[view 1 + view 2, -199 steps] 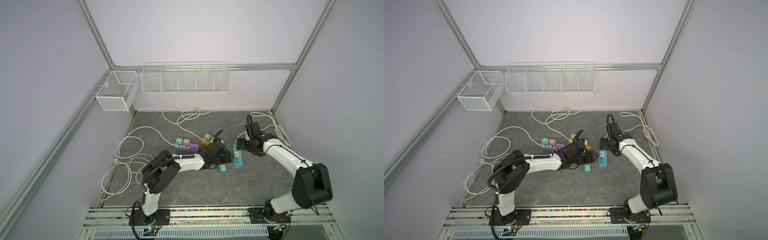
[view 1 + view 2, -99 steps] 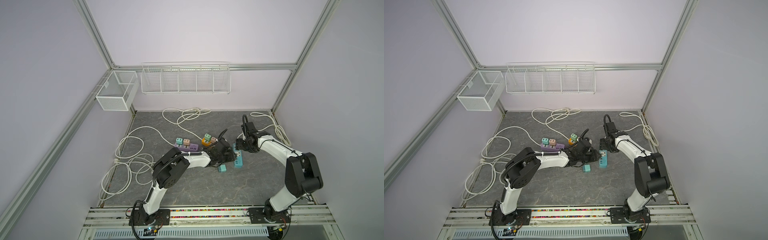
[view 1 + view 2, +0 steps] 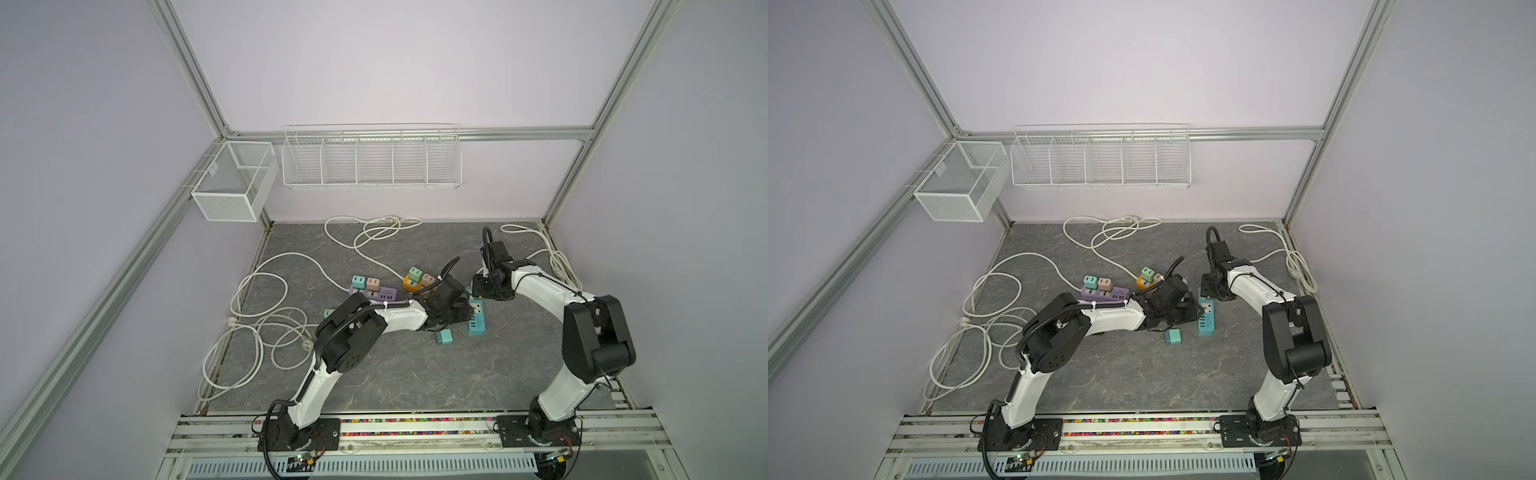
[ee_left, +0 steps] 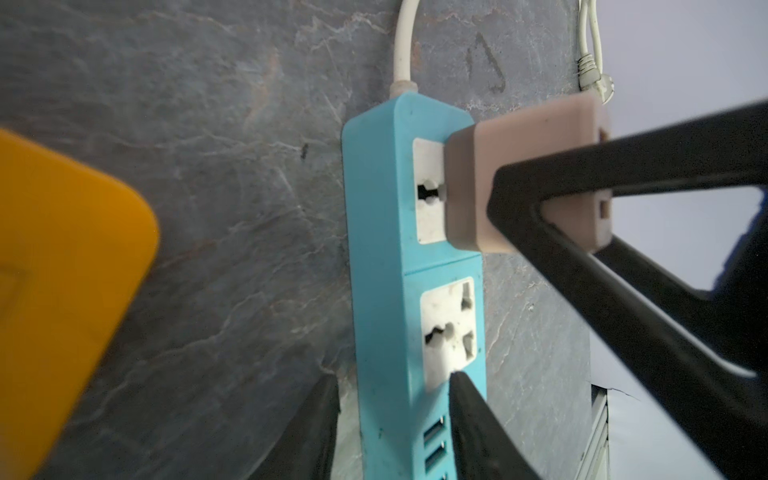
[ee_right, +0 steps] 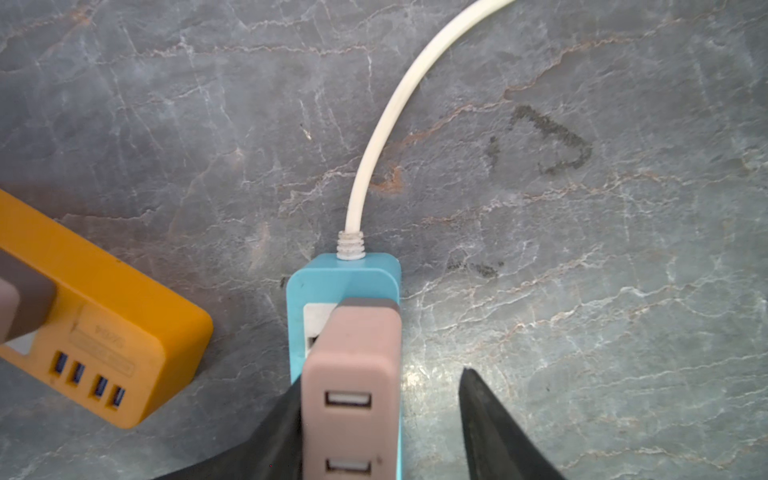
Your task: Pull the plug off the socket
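Around the pink plug (image 5: 351, 365), right fingers (image 5: 498, 440) have narrowed.

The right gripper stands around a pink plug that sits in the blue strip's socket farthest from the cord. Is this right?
Not quite: the left wrist view shows the pink plug in the socket of the blue strip nearest the cord. The right gripper does stand around it.

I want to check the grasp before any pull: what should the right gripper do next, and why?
Probably close the right gripper on the pink plug before lifting: one finger stands clear of its side, so a pull now would likely slip. The left gripper straddles the blue strip to brace it.
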Available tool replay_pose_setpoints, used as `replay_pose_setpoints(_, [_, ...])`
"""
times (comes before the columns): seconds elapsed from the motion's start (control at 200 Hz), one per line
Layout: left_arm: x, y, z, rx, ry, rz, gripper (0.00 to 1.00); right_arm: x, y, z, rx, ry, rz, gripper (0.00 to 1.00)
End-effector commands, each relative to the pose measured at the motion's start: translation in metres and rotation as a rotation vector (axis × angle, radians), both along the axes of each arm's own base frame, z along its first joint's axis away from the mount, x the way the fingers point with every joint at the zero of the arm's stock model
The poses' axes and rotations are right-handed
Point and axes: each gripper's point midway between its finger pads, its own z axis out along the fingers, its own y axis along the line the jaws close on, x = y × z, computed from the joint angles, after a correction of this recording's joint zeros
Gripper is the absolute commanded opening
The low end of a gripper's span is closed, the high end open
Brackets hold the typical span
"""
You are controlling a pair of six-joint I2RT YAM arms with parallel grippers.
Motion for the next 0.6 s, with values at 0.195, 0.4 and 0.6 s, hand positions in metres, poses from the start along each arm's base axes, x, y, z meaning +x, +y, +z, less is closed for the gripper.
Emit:
replay_pose_setpoints(0.195, [0.003, 0.001, -0.024, 0.061, 0.012, 0.002, 0.39, 0.009, 0.006, -0.003, 0.024, -0.002, 0.03, 0.43])
replay_pose_setpoints(0.4, [0.0, 0.009, -0.038, 0.088, 0.035, 0.015, 0.37, 0.01, 0.007, -0.002, 0.031, -0.002, 0.036, 0.36])
replay_pose_setpoints(0.6, [-0.002, 0.019, -0.047, 0.12, 0.045, 0.037, 0.36, 0.01, 0.007, -0.002, 0.025, 0.0, 0.043, 0.3])
